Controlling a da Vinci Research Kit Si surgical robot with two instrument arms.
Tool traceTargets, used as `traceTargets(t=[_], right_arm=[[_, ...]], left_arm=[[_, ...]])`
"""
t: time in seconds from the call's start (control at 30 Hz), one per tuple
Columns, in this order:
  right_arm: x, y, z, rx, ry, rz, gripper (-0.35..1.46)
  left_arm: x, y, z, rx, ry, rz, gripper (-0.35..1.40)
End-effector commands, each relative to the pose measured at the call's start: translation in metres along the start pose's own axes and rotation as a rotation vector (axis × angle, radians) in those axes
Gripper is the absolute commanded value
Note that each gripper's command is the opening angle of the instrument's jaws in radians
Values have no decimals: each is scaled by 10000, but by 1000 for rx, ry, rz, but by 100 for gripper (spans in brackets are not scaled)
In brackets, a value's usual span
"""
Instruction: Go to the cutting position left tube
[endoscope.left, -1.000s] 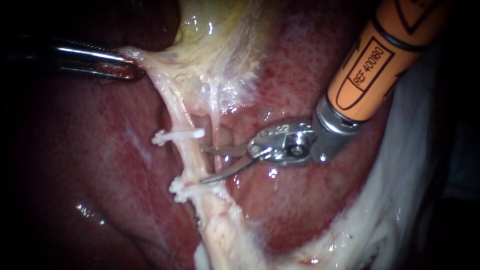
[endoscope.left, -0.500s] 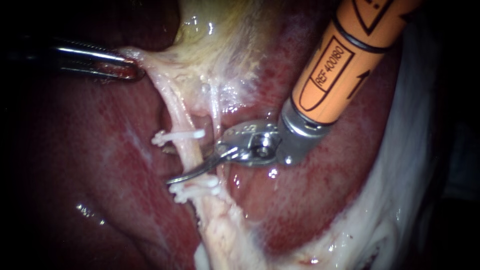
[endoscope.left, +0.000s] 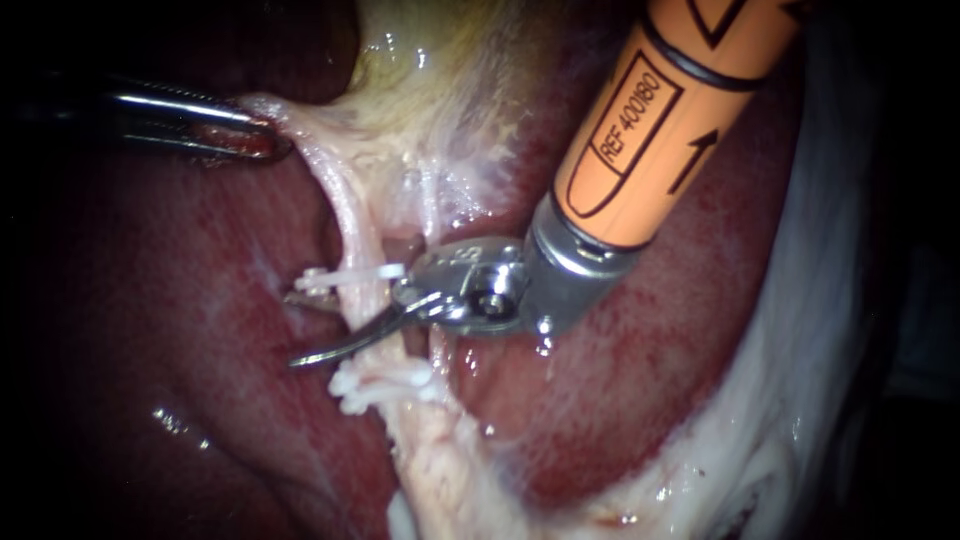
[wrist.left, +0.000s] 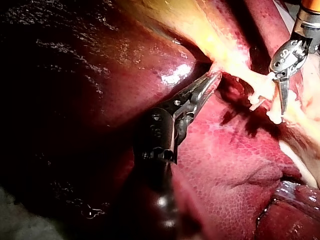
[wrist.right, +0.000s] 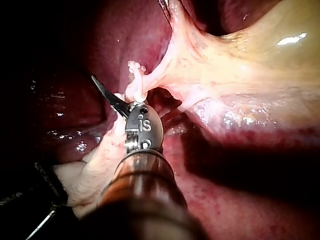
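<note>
Right instrument (endoscope.left: 300, 330) advanced; open jaws straddle left tube (endoscope.left: 353, 225).

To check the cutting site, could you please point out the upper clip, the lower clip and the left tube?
upper clip (endoscope.left: 350, 274): endoscope view, its bar.
lower clip (endoscope.left: 385, 385): endoscope view, its middle.
left tube (endoscope.left: 351, 225): endoscope view, stretch above upper clip.
</note>
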Motion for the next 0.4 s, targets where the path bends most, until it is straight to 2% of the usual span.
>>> traceTargets(t=[0.03,0.4], right_arm=[[1,-1,0,1,4,0,143],[2,-3,0,2,10,12,143]], left_arm=[[0,0,0,0,0,0,-35],[0,-1,1,-3,-1,0,-35]])
